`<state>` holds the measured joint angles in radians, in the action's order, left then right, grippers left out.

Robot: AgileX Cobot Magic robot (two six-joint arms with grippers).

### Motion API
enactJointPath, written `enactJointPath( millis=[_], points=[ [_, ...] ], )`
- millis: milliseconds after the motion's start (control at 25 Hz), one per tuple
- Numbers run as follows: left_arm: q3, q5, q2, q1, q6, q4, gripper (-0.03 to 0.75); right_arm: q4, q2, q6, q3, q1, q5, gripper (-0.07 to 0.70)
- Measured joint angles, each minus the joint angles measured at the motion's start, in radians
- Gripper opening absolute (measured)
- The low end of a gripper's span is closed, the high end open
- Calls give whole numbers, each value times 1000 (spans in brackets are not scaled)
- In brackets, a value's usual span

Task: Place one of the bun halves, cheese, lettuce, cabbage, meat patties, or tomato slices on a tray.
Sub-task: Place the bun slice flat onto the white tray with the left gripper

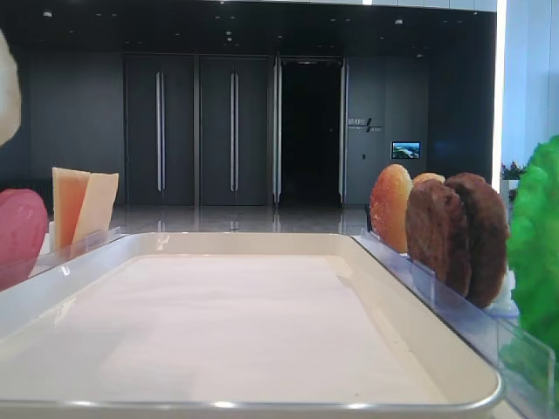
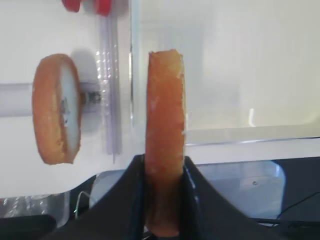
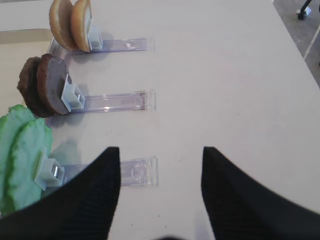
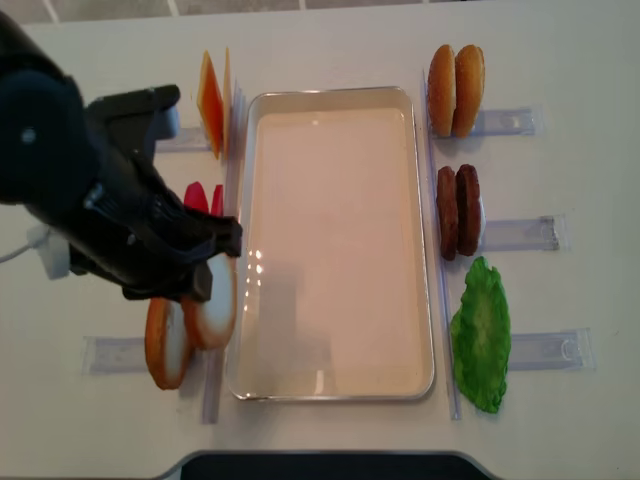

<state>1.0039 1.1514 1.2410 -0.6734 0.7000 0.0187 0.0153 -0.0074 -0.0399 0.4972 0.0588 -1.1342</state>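
My left gripper point(image 2: 164, 161) is shut on a bun half point(image 2: 165, 120), held edge-on with its golden crust toward the wrist camera. In the overhead view this bun half point(image 4: 217, 300) hangs just off the left rim of the cream tray point(image 4: 335, 392), near its front left corner. A second bun half point(image 4: 165, 345) stands in the clear rack beside it. My right gripper point(image 3: 161, 149) is open over bare table, with nothing between its fingers. Two patties point(image 3: 45, 87), two bun halves point(image 3: 70, 22) and lettuce point(image 3: 22, 155) lie to its left.
Cheese slices point(image 4: 212, 105) and red tomato slices point(image 4: 203, 197) stand left of the tray. Bun halves point(image 4: 455, 90), patties point(image 4: 458, 210) and lettuce point(image 4: 482, 335) line its right side in clear racks point(image 4: 520, 232). The tray is bare.
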Motion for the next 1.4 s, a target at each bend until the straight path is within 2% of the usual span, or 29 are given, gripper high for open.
enactJointPath(
  millis=[160,400,520,720,800,960,1080,1160,1400],
  points=[
    [-41,-127,-79,0,-30,-51,129,0,0,0,0,0,0,382],
    [-238,-410,-104,0,-183,-248,127,0,0,0,0,0,0,382],
    [-300,-514,-90,21,-272,-341,127,0,0,0,0,0,0,382],
    [-314,-554,-10,111,-494,-517,127,0,0,0,0,0,0,382],
    [-314,-570,30,137,-619,-605,127,0,0,0,0,0,0,382],
    [-314,-612,136,150,-940,-856,127,0,0,0,0,0,0,382],
    [-314,-621,220,150,-1165,-1054,127,0,0,0,0,0,0,382],
    [-314,-624,268,150,-1276,-1151,127,0,0,0,0,0,0,382],
    [-314,-677,382,150,-1412,-1249,127,0,0,0,0,0,0,382]
  ],
)
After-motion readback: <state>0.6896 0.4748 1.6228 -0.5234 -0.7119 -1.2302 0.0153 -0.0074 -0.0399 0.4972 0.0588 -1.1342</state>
